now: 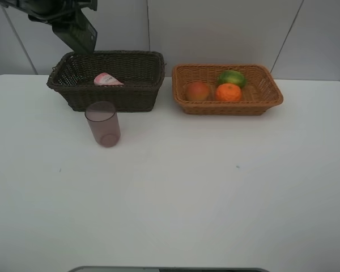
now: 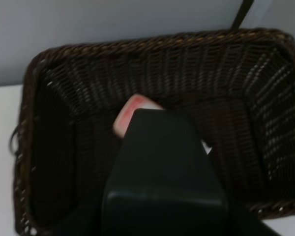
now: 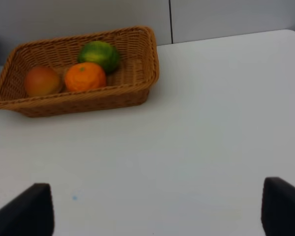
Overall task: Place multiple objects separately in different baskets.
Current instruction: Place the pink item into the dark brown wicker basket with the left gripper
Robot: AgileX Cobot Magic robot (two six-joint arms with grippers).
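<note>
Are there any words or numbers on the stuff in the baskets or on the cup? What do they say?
Nothing can be read.
Pink tube in the dark brown basket: a faint mark on its side, too blurred to read.
Mauve cup: no print shows.
Dark pump bottle in the left gripper: no label faces the camera.
Orange, green fruit, red-orange fruit, tan basket: no stickers or text.

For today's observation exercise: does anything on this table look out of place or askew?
Only the mauve cup stands out: it sits upright on the bare table, before the dark basket, while the pink tube and three fruits lie in baskets. Nothing looks spilled or damaged.
</note>
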